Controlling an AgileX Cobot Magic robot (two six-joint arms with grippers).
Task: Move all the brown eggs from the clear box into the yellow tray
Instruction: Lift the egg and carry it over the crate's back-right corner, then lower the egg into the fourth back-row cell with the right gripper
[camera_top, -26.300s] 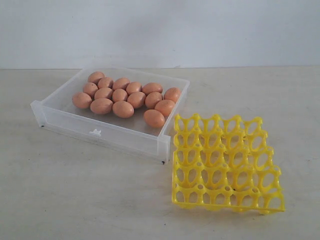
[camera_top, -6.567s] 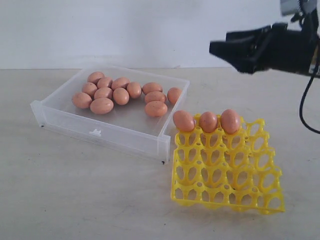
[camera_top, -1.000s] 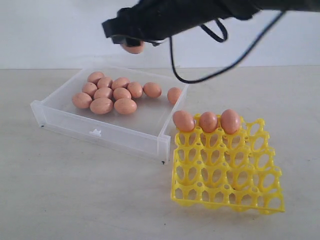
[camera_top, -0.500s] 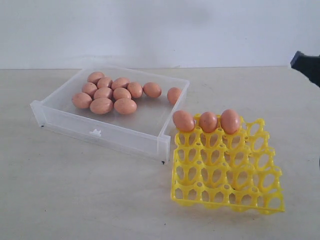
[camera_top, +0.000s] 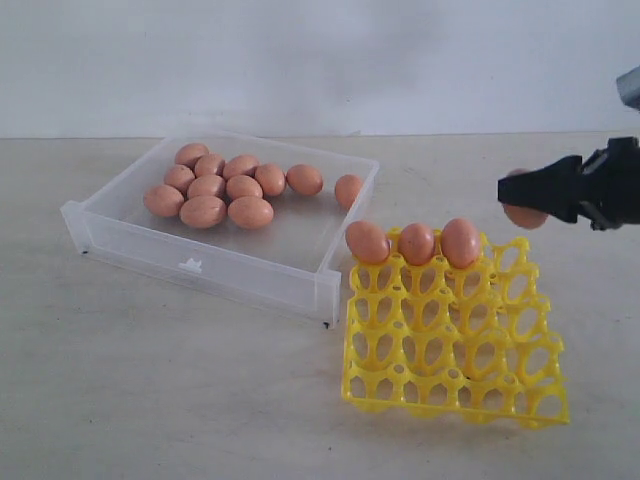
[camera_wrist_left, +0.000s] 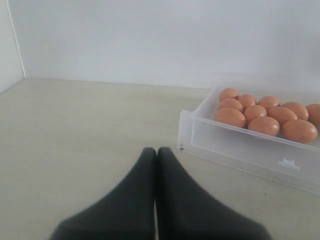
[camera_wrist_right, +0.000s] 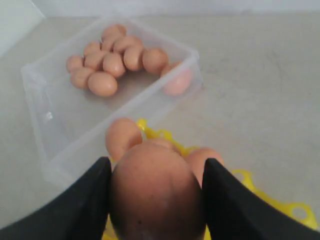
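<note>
a brown egg (camera_top: 526, 216) is pinched between the fingers of the right end effector (camera_top: 528, 195) and held in the air over the far right part of the yellow tray (camera_top: 452, 392). three brown eggs (camera_top: 416, 243) are seated in the tray's far row. twelve more eggs (camera_top: 225, 187) are lying in the clear box (camera_top: 200, 263), mostly clustered toward its far left. the left end effector (camera_wrist_left: 156, 165) is pressed together over the surface (camera_wrist_left: 75, 150), near the box.
</note>
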